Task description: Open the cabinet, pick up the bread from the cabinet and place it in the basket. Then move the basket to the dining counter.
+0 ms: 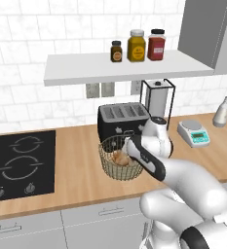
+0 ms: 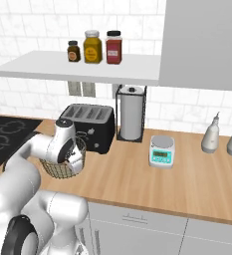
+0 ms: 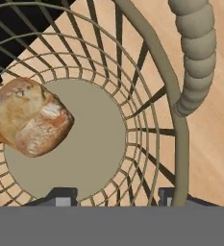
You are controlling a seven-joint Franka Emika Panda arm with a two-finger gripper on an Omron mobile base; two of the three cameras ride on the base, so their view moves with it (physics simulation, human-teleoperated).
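The wire-mesh basket (image 1: 105,154) stands on the wood counter in front of the toaster. The bread (image 3: 29,117), a tan-brown crusty bun, lies on the basket's flat beige base (image 3: 94,149), off to one side. My gripper (image 3: 113,198) is open and reaches down just inside the basket's right rim (image 3: 154,53), with one fingertip (image 3: 165,196) close to the rim wire and nothing between the fingers. A twisted handle (image 3: 195,57) hangs outside the rim. From the right base view my hand covers most of the basket (image 2: 52,169). The dining counter is out of view.
A black toaster (image 1: 122,117) stands right behind the basket. The black stovetop (image 1: 20,163) lies to the left. A paper towel holder (image 1: 158,99), a scale (image 1: 194,132) and bottles (image 1: 222,111) stand to the right. Three jars (image 1: 137,46) sit on the shelf; the grey cabinet (image 2: 202,40) hangs above.
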